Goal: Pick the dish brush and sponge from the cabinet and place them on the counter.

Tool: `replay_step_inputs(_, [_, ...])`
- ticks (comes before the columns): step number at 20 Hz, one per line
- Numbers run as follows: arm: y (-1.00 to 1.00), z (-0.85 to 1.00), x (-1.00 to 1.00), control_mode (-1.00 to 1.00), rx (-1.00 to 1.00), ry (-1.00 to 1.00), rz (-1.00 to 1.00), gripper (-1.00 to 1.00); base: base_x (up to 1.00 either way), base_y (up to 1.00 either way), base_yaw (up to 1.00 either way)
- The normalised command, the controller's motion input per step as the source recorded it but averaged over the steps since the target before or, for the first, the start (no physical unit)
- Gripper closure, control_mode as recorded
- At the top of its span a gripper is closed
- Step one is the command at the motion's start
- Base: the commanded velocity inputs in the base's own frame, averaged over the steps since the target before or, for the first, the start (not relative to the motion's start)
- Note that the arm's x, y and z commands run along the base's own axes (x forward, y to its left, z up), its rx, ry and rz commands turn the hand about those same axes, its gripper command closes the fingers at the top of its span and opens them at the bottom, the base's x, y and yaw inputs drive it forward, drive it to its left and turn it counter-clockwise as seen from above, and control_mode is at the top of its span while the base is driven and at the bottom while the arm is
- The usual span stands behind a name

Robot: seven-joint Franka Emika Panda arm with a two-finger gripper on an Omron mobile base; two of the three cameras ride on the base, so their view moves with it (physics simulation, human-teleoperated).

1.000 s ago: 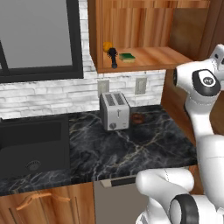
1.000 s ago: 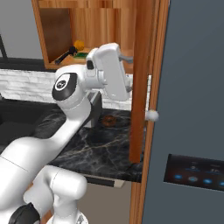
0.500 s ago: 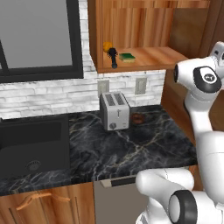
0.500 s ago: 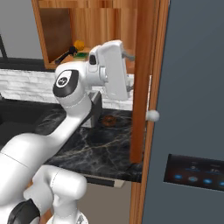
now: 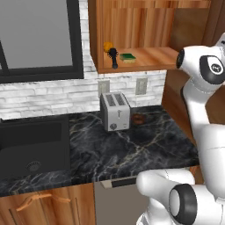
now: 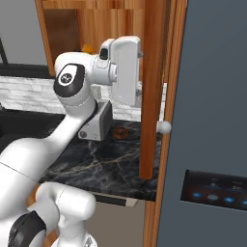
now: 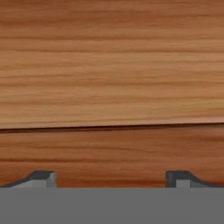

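Claw (image 7: 111,178): jaws wide apart, empty, facing plain wood grain at close range; probably a cabinet panel, hard to tell.
Dish brush (image 5: 114,57): lying flat on the cabinet (image 5: 145,26) shelf, beside the sponge (image 5: 128,56).
Orange ball (image 5: 107,45): behind the brush, partly hidden.
Worktop (image 5: 132,147): carries the toaster (image 5: 114,111).

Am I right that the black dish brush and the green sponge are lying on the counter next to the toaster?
Not quite. The dish brush and sponge sit on the shelf inside the open cabinet, above the toaster on the counter, as the left base view shows.
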Motion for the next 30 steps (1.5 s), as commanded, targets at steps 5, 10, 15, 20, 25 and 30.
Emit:
replay_step_inputs(5, [0.16,0.01,-0.12,-1.00,0.07,0.00,0.10,-1.00,0.00,0.00,0.00])
replay_step_inputs(10, [0.53,-0.09,-0.14,-1.00,0.02,0.00,0.14,-1.00,0.00,0.00,0.00])
replay_step_inputs(15, [0.49,-0.08,-0.25,-1.00,0.04,0.00,0.11,-1.00,0.00,0.00,0.00])
replay_step_inputs(20, [0.34,0.00,-0.36,-1.00,0.09,-0.01,0.00,-1.00,0.00,0.00,0.00])
replay_step_inputs(25, [0.07,0.00,-0.32,-1.00,0.19,-0.04,0.01,-1.00,0.00,0.00,0.00])
replay_step_inputs(30, [0.38,0.00,-0.08,-1.00,0.24,-0.01,0.09,-1.00,0.00,0.00,0.00])
